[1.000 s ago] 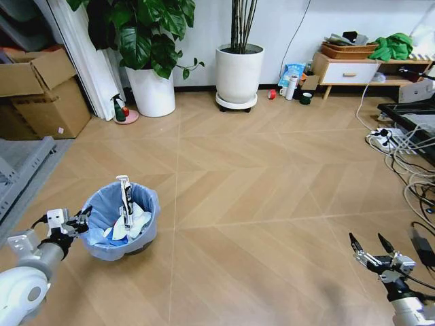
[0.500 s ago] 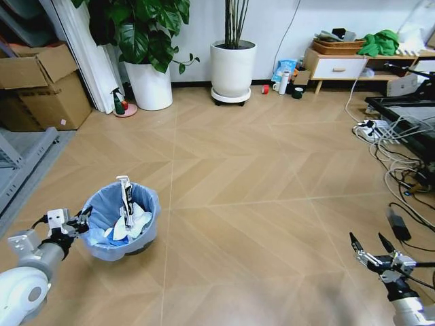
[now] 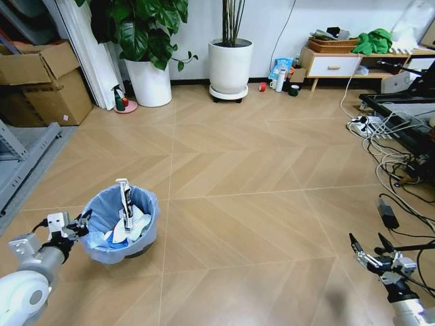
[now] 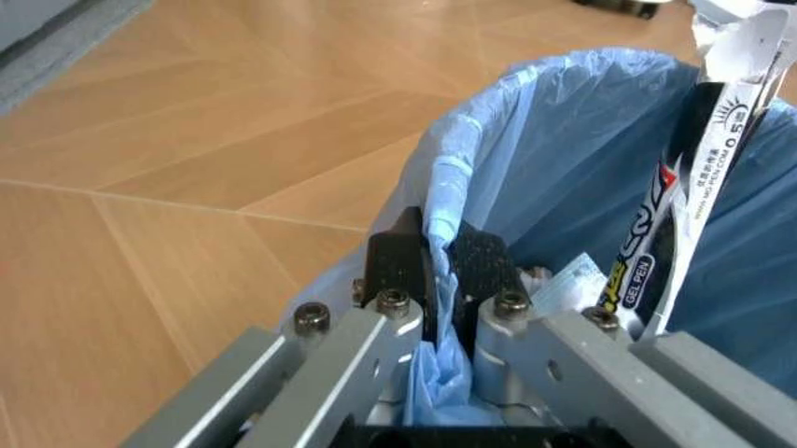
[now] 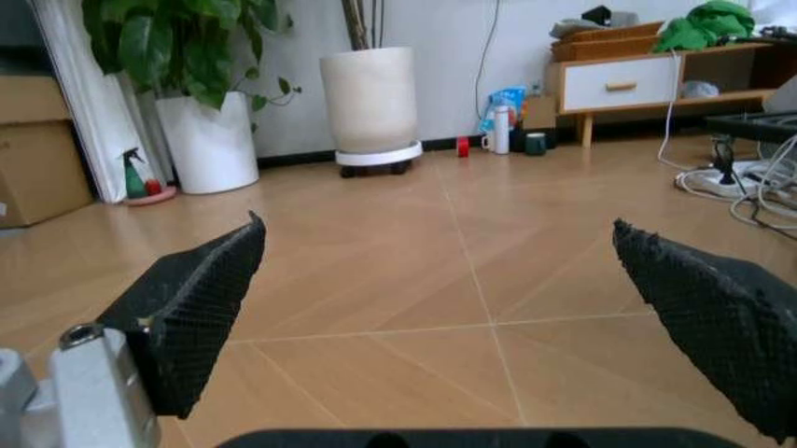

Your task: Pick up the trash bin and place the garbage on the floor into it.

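your left hand (image 4: 436,271) is clamping the bagged rim of the trash bin (image 3: 121,223) to carry it, garbage (image 3: 128,221) inside, while your right hand (image 3: 371,250), fingers apart, is idling well apart from the bin.

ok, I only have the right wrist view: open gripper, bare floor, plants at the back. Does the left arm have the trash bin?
Observer: Yes. The left gripper is shut on the rim of the trash bin, pinching the blue bag liner, one finger inside and one outside.
Operator: Anything in it?
Observer: White tissues, plus a gel pen packet standing upright and poking above the rim.
Operator: Where's the bin relative to my arm?
Observer: In the head view it is low on the robot's left. The right gripper is low on the right, with bare floor between them.
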`<state>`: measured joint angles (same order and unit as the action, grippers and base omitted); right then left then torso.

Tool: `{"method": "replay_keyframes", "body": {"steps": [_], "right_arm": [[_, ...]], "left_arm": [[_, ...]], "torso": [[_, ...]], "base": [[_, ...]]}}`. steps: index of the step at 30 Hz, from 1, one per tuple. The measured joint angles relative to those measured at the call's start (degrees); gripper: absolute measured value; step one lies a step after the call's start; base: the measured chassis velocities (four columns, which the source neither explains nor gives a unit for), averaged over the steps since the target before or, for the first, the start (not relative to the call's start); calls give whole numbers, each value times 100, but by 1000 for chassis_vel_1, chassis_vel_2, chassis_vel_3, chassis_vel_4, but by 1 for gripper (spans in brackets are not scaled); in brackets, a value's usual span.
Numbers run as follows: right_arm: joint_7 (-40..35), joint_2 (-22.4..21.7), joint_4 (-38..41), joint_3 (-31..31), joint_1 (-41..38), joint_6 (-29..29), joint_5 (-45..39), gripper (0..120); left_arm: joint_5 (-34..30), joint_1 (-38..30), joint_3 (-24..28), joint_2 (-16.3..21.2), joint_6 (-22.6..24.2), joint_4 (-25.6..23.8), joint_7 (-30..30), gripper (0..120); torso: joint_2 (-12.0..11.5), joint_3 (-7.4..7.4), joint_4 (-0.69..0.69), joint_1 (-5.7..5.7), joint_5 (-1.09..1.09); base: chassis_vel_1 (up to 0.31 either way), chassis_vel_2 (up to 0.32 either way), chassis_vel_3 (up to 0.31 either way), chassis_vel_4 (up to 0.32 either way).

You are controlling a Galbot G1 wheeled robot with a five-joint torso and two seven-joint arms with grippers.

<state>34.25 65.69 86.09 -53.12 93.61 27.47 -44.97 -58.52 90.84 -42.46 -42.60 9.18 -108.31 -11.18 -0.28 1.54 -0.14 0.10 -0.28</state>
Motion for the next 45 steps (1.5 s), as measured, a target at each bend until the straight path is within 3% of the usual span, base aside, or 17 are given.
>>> {"method": "replay_keyframes", "body": {"steps": [6,10,19,29,31,37,45], "right_arm": [[19,-116,27,-8,22,3,18,100],[-36,-256,114,62,-24,-81,34,100],[-270,-404,286,191,-56,-249,182,100],[-296,-376,352,204,-13,-301,292,100],[-310,-374,380,210,-1,-335,299,100],[-384,-372,424,244,12,-406,304,100],[-846,-357,740,489,-184,-546,266,100]], "left_arm": [[15,-333,107,-51,-31,691,46,0],[-36,-528,134,-155,-36,1220,85,0],[-197,-615,173,-339,23,1482,110,2],[-256,-593,153,-335,68,1472,112,34],[-246,-559,138,-316,52,1410,34,45],[-78,-436,29,-258,-295,1205,-171,66],[130,-219,-239,-146,-733,476,-252,96]], "torso": [[0,-1,-5,0,-1],[0,-1,1,0,0],[0,-1,-1,0,0],[0,-1,-1,-1,1],[0,-1,-1,-1,0],[0,-1,-1,0,0],[0,-1,-2,-1,1]], "base": [[0,0,0,0],[0,0,0,0],[0,0,0,0],[0,0,0,0],[0,0,0,0],[0,0,0,0],[0,0,0,0]]}}
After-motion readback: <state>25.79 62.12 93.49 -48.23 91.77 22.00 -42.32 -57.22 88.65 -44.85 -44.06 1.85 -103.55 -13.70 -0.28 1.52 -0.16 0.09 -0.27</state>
